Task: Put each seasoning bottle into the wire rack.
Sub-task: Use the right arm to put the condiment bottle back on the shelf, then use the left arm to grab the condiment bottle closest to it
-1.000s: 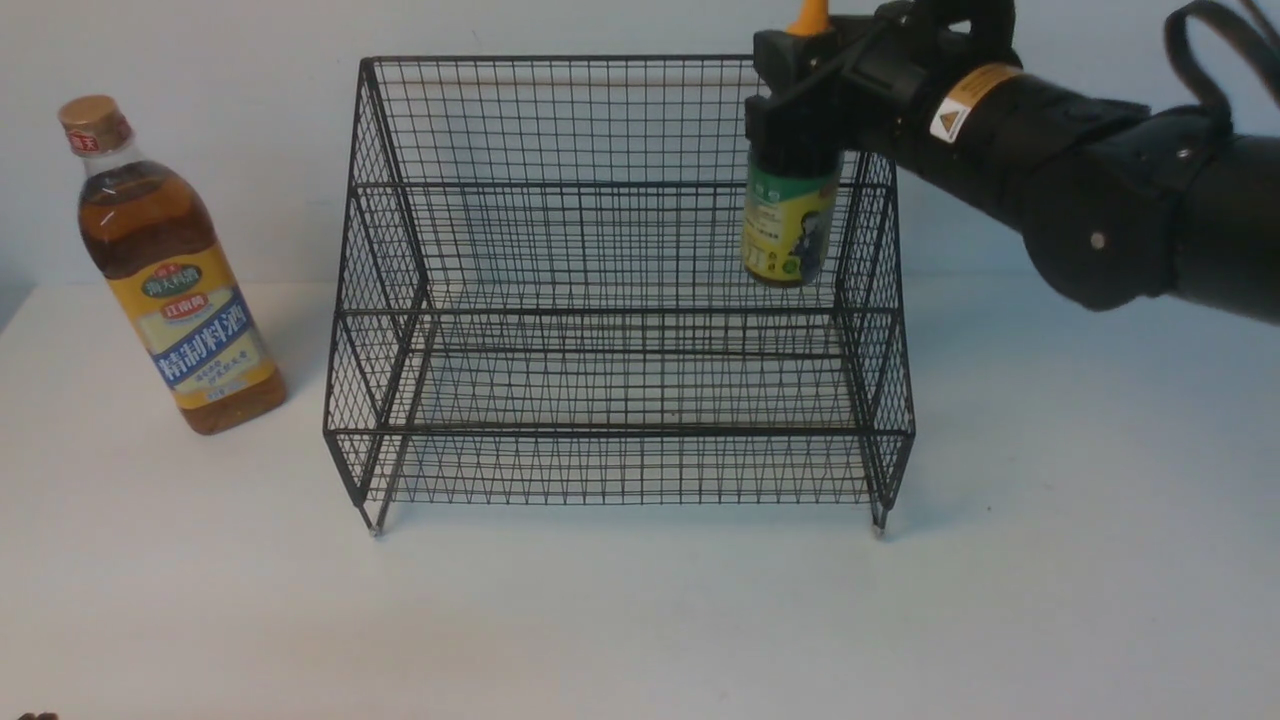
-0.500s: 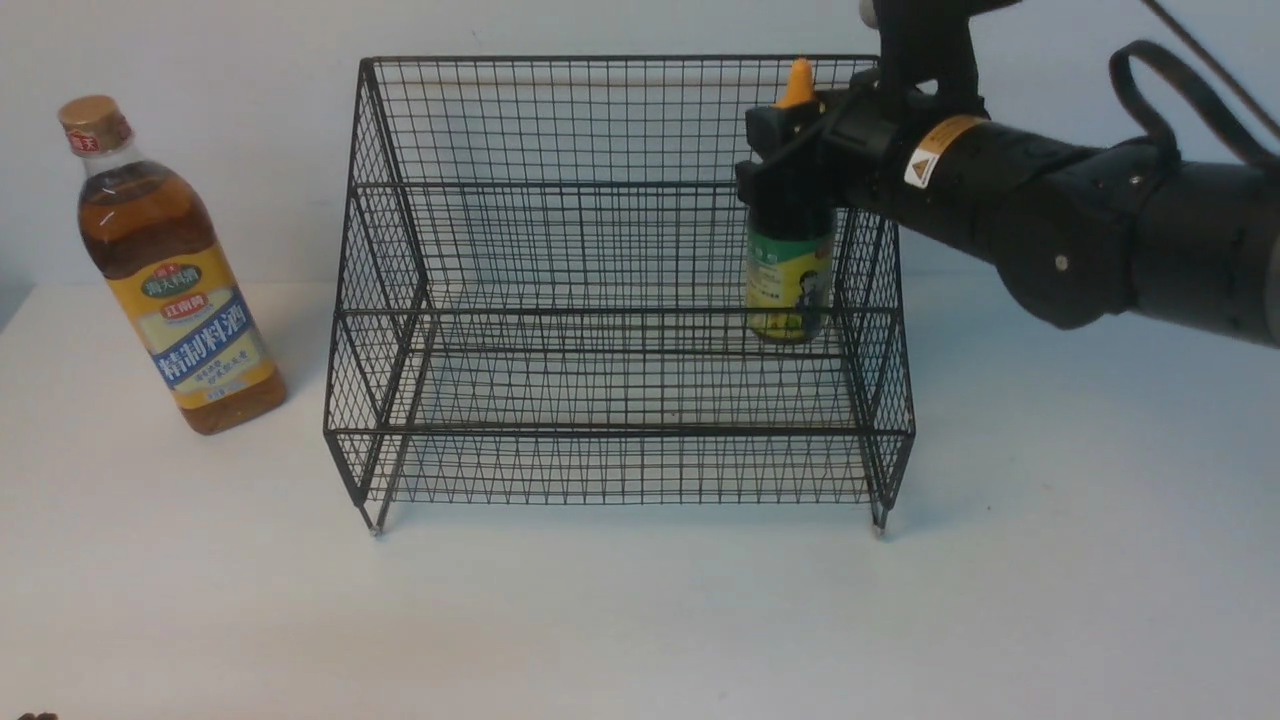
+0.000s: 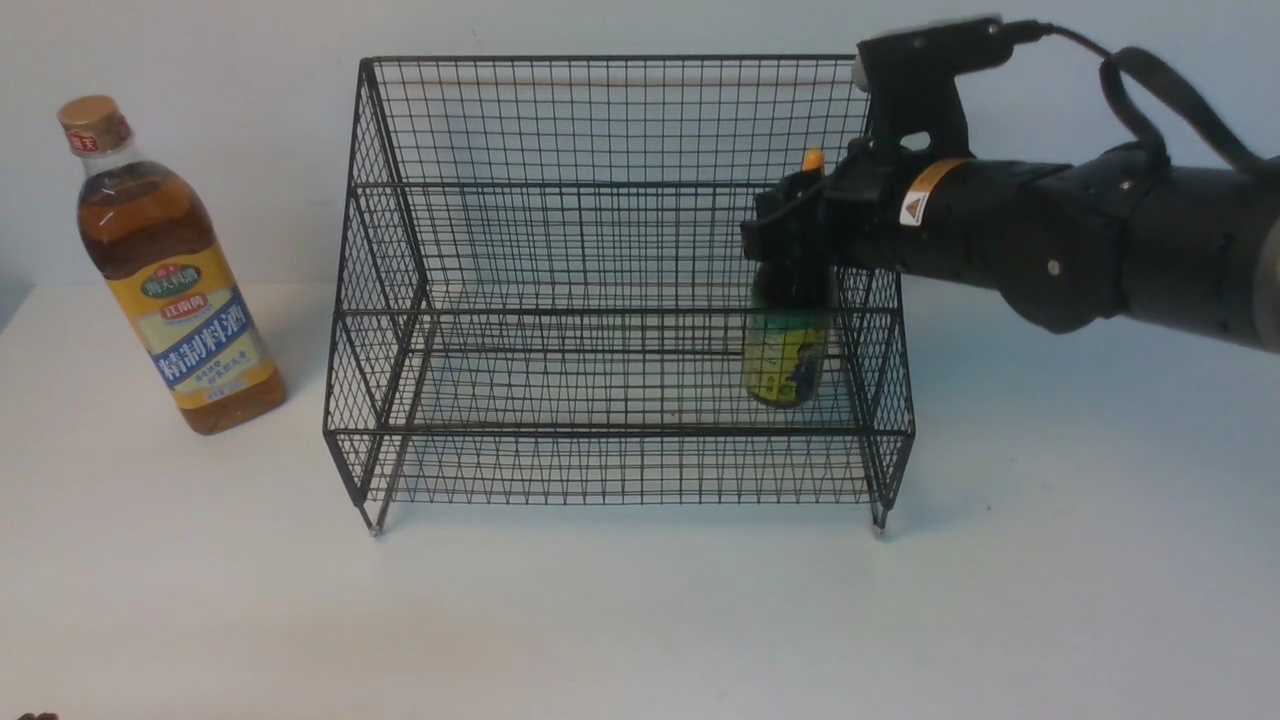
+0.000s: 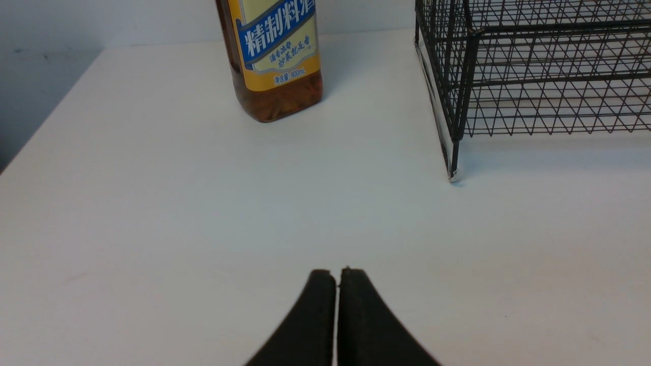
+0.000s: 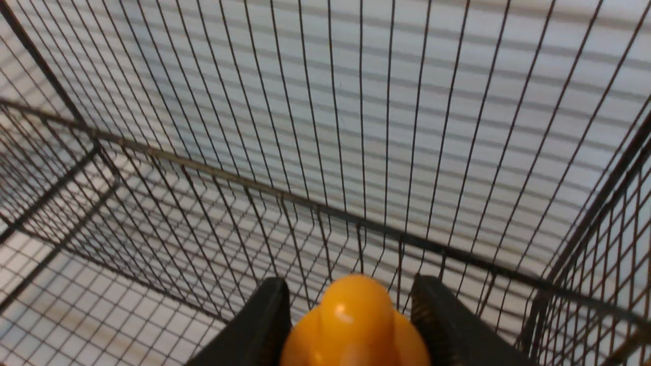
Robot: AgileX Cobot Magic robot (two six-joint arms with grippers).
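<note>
The small dark seasoning bottle (image 3: 785, 365), with an orange nozzle cap (image 5: 356, 325) and a yellow-green label, hangs upright inside the black wire rack (image 3: 600, 432) at its right end. Its base is low over the lower tier; whether it touches, I cannot tell. My right gripper (image 3: 795, 235) is shut on the bottle's upper part, and in the right wrist view the fingers flank the cap at my right gripper (image 5: 352, 283). The tall amber seasoning bottle (image 3: 175, 300) stands on the table left of the rack. My left gripper (image 4: 336, 274) is shut and empty, over bare table short of the tall bottle (image 4: 277, 56).
The rack's front-left foot (image 4: 453, 176) stands to one side of the left gripper, on the white table (image 3: 640, 620). The rack's right side wall (image 3: 885, 330) is close beside the held bottle. A pale wall rises behind the rack.
My right arm has come down with the small bottle, from level with the rack's top edge to deep inside the rack's right end. The left arm and tall bottle have not moved.
</note>
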